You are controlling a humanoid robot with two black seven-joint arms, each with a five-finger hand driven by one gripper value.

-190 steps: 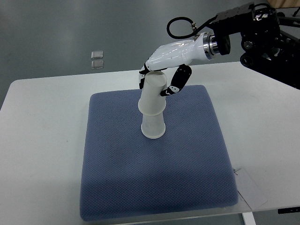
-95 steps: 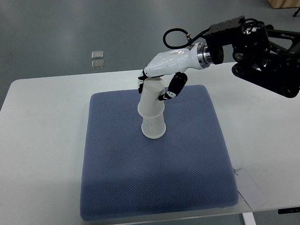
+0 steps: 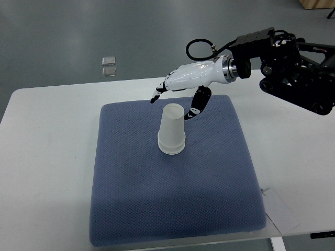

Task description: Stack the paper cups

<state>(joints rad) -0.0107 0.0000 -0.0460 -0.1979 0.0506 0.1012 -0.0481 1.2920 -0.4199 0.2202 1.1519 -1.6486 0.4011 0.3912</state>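
The right hand (image 3: 180, 94) reaches in from the right, fingers spread loose and holding nothing, hovering just above and behind the white paper cups (image 3: 171, 129), which stand nested upside down on the blue mat (image 3: 172, 198).

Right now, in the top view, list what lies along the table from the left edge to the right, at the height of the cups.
Bare white table → blue mat → stacked paper cups → more blue mat → bare table again. The right hand hovers open above and behind the cups.
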